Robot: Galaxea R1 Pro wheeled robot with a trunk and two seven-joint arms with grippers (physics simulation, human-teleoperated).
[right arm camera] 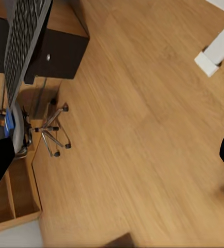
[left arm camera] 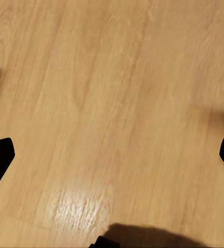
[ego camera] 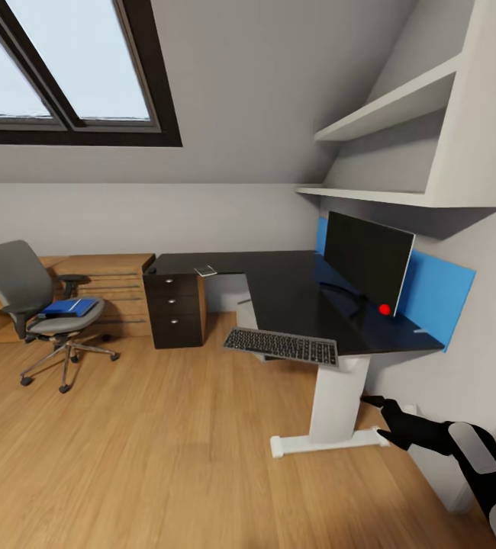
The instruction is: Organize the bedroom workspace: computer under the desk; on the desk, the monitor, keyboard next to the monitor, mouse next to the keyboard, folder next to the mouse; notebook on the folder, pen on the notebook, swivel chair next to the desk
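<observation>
Glossy black desk (ego camera: 286, 286) stands on light wood floor (ego camera: 164, 450).

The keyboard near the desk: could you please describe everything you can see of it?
The keyboard is slim, with a grey frame and rows of black keys. It sits at the front edge of the glossy black desk, overhanging it toward the room, above the white leg. It lies roughly flat, in front of the monitor. Nothing grips it.
</observation>
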